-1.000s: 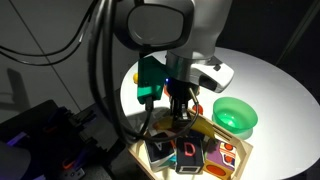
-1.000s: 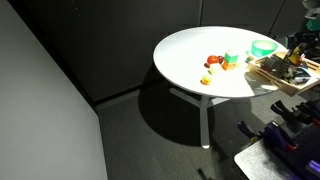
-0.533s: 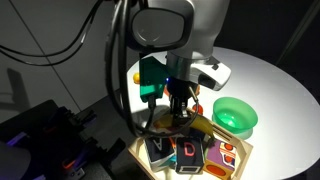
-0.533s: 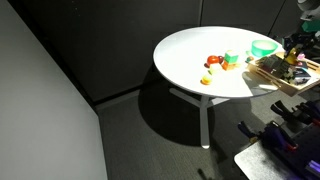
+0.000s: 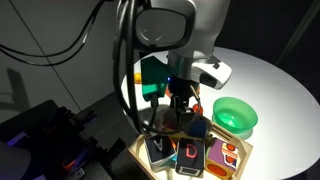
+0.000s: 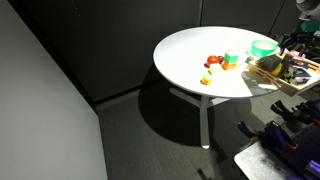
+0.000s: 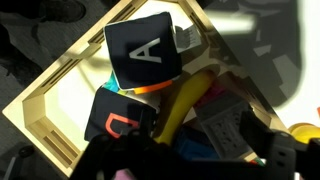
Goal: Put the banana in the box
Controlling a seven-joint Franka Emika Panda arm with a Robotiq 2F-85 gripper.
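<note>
The banana (image 7: 188, 98) lies in the box (image 7: 60, 95) beneath the tool (image 5: 180, 108).

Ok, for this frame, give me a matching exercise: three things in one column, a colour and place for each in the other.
1 banana
2 bowl
3 A block

a green, on the table beside the box
b dark face, white letter
c yellow, lying inside the box

Pairs: 1-c, 2-a, 3-b
</note>
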